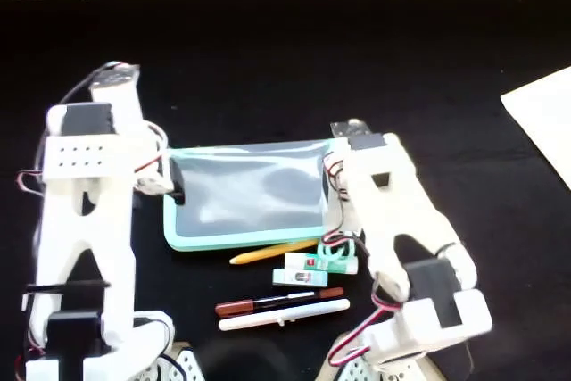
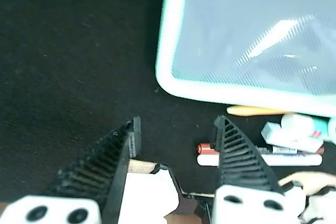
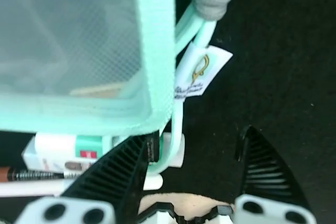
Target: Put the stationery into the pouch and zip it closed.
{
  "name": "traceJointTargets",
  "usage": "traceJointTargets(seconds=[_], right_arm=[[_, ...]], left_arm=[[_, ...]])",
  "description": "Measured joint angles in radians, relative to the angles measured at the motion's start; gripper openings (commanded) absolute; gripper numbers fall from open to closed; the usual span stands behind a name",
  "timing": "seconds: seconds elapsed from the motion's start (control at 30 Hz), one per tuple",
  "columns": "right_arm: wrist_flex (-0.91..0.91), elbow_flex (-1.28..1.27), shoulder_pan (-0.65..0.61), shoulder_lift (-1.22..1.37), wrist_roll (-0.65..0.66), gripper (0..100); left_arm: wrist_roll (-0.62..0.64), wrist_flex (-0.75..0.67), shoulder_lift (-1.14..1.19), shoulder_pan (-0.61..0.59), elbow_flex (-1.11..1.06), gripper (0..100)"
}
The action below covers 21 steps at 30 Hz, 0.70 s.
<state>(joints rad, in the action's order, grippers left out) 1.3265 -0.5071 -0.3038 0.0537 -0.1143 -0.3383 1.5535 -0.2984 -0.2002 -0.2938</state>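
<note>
Mint-green edging frames the mesh pouch point(image 1: 245, 194), which lies flat on the black bench point(image 1: 268, 60) between both arms. The left arm point(image 1: 89, 185) stoops at one short end. The left jaws stand apart over bare bench, with the pouch's corner just ahead of them, not touching. The right arm point(image 1: 393, 211) bends over the other end. The right jaws are apart too, and the pouch's green loop point(image 3: 178, 119) sits just beside one. A yellow pencil point(image 1: 272, 252), a brown pen point(image 1: 277, 301) and a white pen point(image 1: 285, 314) lie along the pouch's long edge.
</note>
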Motion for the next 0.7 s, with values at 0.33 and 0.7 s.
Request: traceJointTargets(seconds=[0.33,0.7], right_arm=[[-0.054,0.009,-0.006,0.069,-0.126,24.2],[-0.077,0.023,0.005,0.193,-0.129,23.9]], left_arm=[[0.0,-0.026,0.054,-0.086,0.0,23],[0.0,-0.026,0.06,-0.086,0.0,23]])
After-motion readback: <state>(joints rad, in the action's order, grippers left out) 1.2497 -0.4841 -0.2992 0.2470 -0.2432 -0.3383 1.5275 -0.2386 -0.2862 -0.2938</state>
